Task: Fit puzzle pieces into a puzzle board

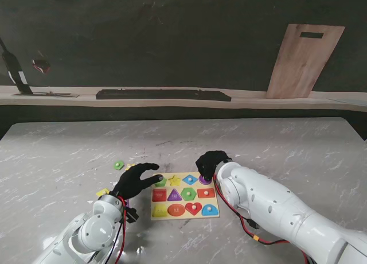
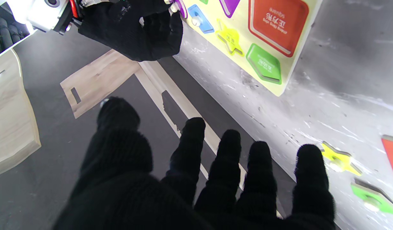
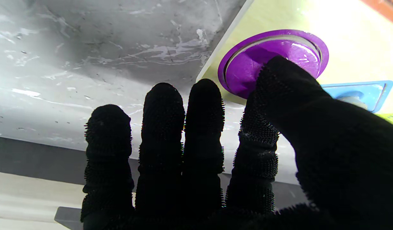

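Puzzle board (image 1: 184, 216): on the table (image 1: 287, 149), before me. Purple piece (image 1: 205, 179): far right corner, my right hand (image 1: 210, 163) fingertips pressing it. My left hand (image 1: 136, 181): spread, empty, beside board.

board (image 1: 184, 216) yellow | round piece (image 3: 244, 76) purple | table (image 1: 275, 149) grey-marbled

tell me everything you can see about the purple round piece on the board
The purple round piece is a flat disc with a glossy raised centre, plastic or painted wood by its look. It lies at the far right corner of the yellow puzzle board, beside a blue piece. The right hand covers it, thumb on its centre.
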You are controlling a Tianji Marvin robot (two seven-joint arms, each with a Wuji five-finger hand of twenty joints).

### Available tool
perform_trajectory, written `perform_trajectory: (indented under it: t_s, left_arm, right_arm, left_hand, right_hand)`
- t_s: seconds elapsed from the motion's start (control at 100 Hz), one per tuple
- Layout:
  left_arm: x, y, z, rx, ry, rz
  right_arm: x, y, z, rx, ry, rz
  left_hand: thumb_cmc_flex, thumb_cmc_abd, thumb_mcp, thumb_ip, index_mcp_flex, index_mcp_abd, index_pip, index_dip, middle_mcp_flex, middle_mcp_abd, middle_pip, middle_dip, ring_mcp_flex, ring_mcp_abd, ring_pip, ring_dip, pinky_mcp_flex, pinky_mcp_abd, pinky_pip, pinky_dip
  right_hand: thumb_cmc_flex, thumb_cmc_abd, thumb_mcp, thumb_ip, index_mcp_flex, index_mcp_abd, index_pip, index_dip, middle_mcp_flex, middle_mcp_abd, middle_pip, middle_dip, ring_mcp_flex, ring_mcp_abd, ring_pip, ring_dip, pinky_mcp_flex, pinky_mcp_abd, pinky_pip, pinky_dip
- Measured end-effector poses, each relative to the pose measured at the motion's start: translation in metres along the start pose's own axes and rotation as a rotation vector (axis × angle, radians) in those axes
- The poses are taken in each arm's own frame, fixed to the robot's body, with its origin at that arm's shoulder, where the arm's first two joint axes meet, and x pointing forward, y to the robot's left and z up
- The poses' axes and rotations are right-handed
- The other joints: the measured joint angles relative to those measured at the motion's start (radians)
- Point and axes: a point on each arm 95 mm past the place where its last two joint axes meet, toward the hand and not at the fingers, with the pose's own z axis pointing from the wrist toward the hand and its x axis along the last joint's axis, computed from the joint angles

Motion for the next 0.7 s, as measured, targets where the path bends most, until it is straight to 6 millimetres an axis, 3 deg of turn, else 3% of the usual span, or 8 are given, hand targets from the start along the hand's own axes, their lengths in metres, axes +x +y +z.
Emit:
perform_trajectory:
  t_s: [0.24, 0.33, 0.41, 0.47, 0.56, 0.7]
  left_arm:
    - [-0.0005, -0.0013, 0.0059, -0.024, 0.002, -0.023]
    - [0.0003, -0.0010, 0.0051, -0.024, 0.006, -0.021]
    - [0.0020, -0.0006, 0.0030, -0.021, 0.014, -0.015]
    - [0.0030, 0.0000, 0.0014, -0.019, 0.019, -0.012]
    - [0.0031, 0.0006, -0.0004, -0.015, 0.020, -0.008]
    - [0.0035, 0.0008, -0.0031, -0.006, 0.018, 0.004]
  right_arm:
    - [0.0013, -0.0027, -0.0016, 0.010, -0.016, 0.002]
    - [0.0021, -0.0027, -0.0022, 0.014, -0.016, 0.001]
    - [0.0030, -0.0027, -0.0039, 0.017, -0.017, 0.000]
    - [0.0044, -0.0029, -0.0056, 0.016, -0.013, -0.009]
    - [0.0057, -0.0035, -0.0074, 0.010, -0.005, -0.036]
    - [0.0058, -0.0032, -0.0082, -0.017, 0.002, -0.059]
  left_hand:
    - [0.000, 0.001, 0.000, 0.000, 0.000, 0.000, 0.000, 0.000, 0.000, 0.000, 0.000, 0.000, 0.000, 0.000, 0.000, 0.000, 0.000, 0.000, 0.000, 0.000]
    - [0.000, 0.001, 0.000, 0.000, 0.000, 0.000, 0.000, 0.000, 0.000, 0.000, 0.000, 0.000, 0.000, 0.000, 0.000, 0.000, 0.000, 0.000, 0.000, 0.000]
    - [0.000, 0.001, 0.000, 0.000, 0.000, 0.000, 0.000, 0.000, 0.000, 0.000, 0.000, 0.000, 0.000, 0.000, 0.000, 0.000, 0.000, 0.000, -0.001, 0.000]
    - [0.000, 0.001, 0.000, 0.000, 0.000, 0.000, 0.000, 0.000, 0.000, 0.000, 0.000, 0.000, 0.000, 0.000, 0.000, 0.000, 0.000, 0.000, -0.001, 0.000]
    - [0.000, 0.001, 0.000, 0.000, 0.000, 0.000, 0.000, 0.000, 0.000, 0.000, 0.000, 0.000, 0.000, 0.000, 0.000, 0.000, 0.000, 0.000, -0.001, 0.000]
    - [0.000, 0.001, 0.000, 0.000, 0.000, 0.000, 0.000, 0.000, 0.000, 0.000, 0.000, 0.000, 0.000, 0.000, 0.000, 0.000, 0.000, 0.000, -0.001, 0.000]
  right_hand:
    - [-0.001, 0.053, -0.018, 0.002, -0.033, 0.014, 0.006, 0.017, -0.041, 0.002, 0.000, -0.002, -0.021, 0.008, 0.000, -0.004, -0.036, 0.001, 0.000, 0.000]
    - [-0.011, 0.092, -0.061, 0.022, -0.057, 0.032, 0.022, 0.017, -0.096, 0.016, 0.000, 0.057, -0.033, 0.011, -0.006, -0.008, -0.059, 0.010, 0.000, -0.001]
    - [-0.102, 0.189, -0.141, 0.058, -0.081, 0.058, 0.013, 0.049, -0.122, 0.028, -0.003, 0.083, -0.044, 0.022, -0.013, -0.011, -0.075, 0.012, 0.000, -0.001]
    - [-0.149, 0.246, -0.177, 0.141, -0.102, 0.088, -0.032, 0.149, -0.157, 0.028, -0.003, 0.092, -0.063, 0.023, -0.013, -0.012, -0.085, 0.015, 0.000, -0.001]
    - [-0.157, 0.268, -0.181, 0.158, -0.147, 0.092, -0.039, 0.207, -0.169, 0.028, -0.003, 0.097, -0.072, 0.023, -0.013, -0.013, -0.094, 0.018, 0.000, -0.001]
    - [-0.157, 0.282, -0.197, 0.158, -0.255, 0.137, -0.113, 0.202, -0.195, 0.028, 0.001, 0.107, -0.072, 0.023, -0.013, -0.013, -0.096, 0.018, 0.000, -0.001]
